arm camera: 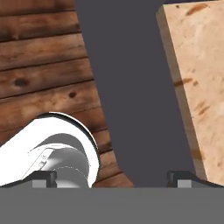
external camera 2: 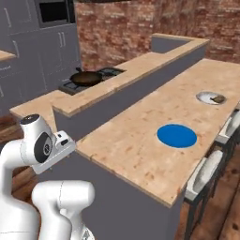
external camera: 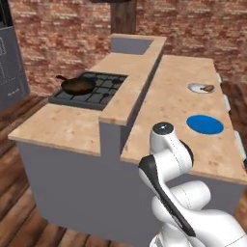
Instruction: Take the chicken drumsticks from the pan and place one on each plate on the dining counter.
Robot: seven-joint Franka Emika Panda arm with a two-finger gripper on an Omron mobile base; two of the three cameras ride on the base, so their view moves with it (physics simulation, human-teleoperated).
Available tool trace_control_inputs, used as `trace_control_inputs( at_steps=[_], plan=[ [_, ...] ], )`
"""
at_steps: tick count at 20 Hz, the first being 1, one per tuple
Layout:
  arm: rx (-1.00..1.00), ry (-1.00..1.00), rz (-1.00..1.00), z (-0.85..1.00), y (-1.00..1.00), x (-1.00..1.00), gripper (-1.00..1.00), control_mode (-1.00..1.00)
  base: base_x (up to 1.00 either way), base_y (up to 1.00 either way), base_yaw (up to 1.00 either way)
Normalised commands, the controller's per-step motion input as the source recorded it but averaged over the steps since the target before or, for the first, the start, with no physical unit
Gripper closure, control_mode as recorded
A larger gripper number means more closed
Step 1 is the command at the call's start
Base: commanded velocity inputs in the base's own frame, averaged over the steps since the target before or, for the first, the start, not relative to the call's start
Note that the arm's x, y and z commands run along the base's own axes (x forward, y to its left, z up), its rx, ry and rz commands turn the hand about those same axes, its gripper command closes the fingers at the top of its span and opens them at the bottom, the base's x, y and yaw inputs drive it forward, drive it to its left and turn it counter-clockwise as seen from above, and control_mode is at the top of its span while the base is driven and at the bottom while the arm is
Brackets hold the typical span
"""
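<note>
The black pan sits on the gas stove at the far left; what lies in it is too small to tell. On the dining counter lie two plates. The blue plate is bare. The whitish plate carries a brown chicken drumstick. My gripper is open with nothing between its fingers. It points down at the counter's grey side, beside the counter's edge and well short of the plates.
A raised wood-topped ledge separates the stove worktop from the dining counter. Stools line the counter's right side. Grey cabinets stand at the left, and brick walls lie behind. Wooden floor lies below the hand.
</note>
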Motion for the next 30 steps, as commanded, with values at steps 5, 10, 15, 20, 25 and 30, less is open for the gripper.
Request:
trace_control_inputs(
  at_steps=[5,10,15,20,25,30],
  plan=[
    [0.0,0.0,0.0,0.0,0.0,0.0,-1.0,1.0,0.04,1.0,-0.44],
    [0.0,0.0,0.0,0.0,0.0,0.0,-1.0,1.0,0.0,1.0,-0.44],
    [0.0,0.0,0.0,0.0,0.0,0.0,-1.0,1.0,0.0,1.0,-0.43],
    [0.0,0.0,0.0,0.0,0.0,0.0,-1.0,1.0,0.0,1.0,-0.38],
    [0.0,0.0,0.0,0.0,0.0,0.0,-1.0,1.0,0.0,1.0,-0.41],
    [0.0,0.0,0.0,0.0,0.0,0.0,-1.0,1.0,0.0,1.0,-0.46]
  ],
)
